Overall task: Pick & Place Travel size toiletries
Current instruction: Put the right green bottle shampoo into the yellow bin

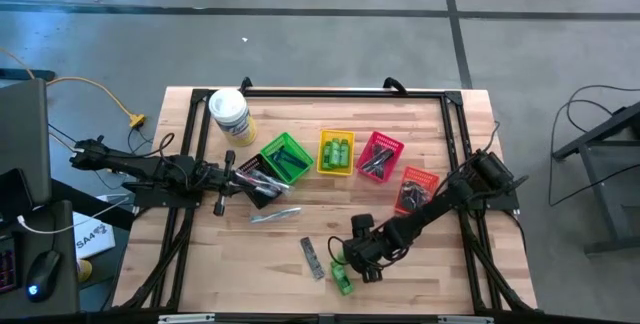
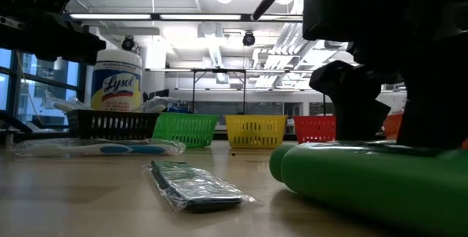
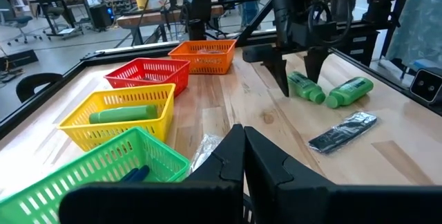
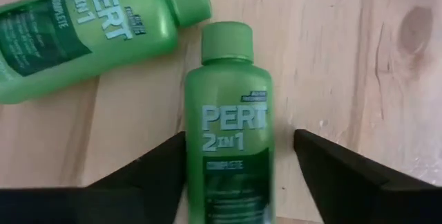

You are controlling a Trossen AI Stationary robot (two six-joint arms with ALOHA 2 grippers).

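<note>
**Two bottles, one pair of jaws: watch the neighbour**

Nearest my right wrist camera lies a green Pert bottle [image 4: 228,134], flat on the worktop [image 1: 400,264] between my right gripper [image 4: 238,158], whose jaws stand wide apart around it. One finger [image 4: 155,165] sits right by its side; the other is clear. A second green bottle [image 4: 83,27] lies touching it at the cap end, so I judge a crooked close could shove both or pinch the round body out sideways. The yellow basket [image 1: 336,152] is well apart. My left gripper [image 3: 242,162] waits, jaws together, by the green basket [image 1: 285,156].
</note>
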